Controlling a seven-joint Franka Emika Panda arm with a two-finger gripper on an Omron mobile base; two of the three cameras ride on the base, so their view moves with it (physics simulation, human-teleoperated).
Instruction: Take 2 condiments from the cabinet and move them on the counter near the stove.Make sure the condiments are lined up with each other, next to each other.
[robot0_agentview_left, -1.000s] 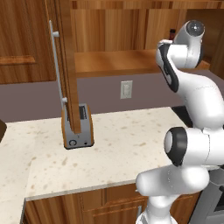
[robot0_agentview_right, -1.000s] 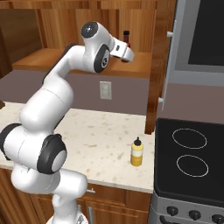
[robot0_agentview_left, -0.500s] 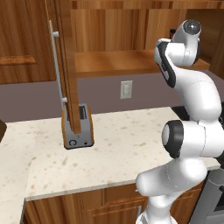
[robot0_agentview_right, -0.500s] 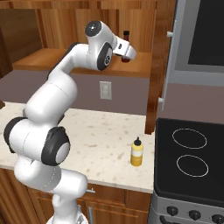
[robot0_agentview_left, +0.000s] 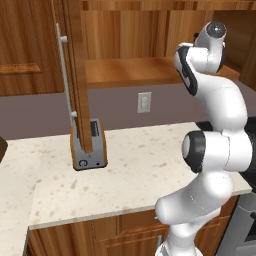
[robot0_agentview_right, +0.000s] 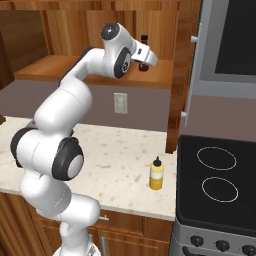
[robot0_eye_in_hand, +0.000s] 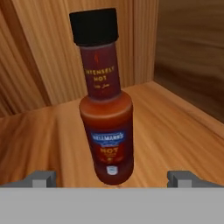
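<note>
While the dark red sauce bottle (robot0_eye_in_hand: 106, 109) stood upright on the cabinet shelf (robot0_eye_in_hand: 175, 127) at the centre of the hand view, the claw (robot0_eye_in_hand: 113, 178) was held spread wide, its two fingertips (robot0_eye_in_hand: 43, 178) seen at the lower left and lower right of that frame, with nothing gripped. The yellow squeeze bottle (robot0_agentview_right: 156, 173) was already set on the counter (robot0_agentview_right: 117, 165), just beside the stove (robot0_agentview_right: 220, 185), at the lower middle of the right base view. A toppled bottle was judged the chief risk: a tall, narrow body could be knocked over by one fingertip if the approach were off-centre, or could be pushed against the cabinet's back wall. The arm was seen raised high, bent at the elbow, with the hand reaching level into the cabinet (robot0_agentview_right: 165, 75) near the top centre of the right base view.
</note>
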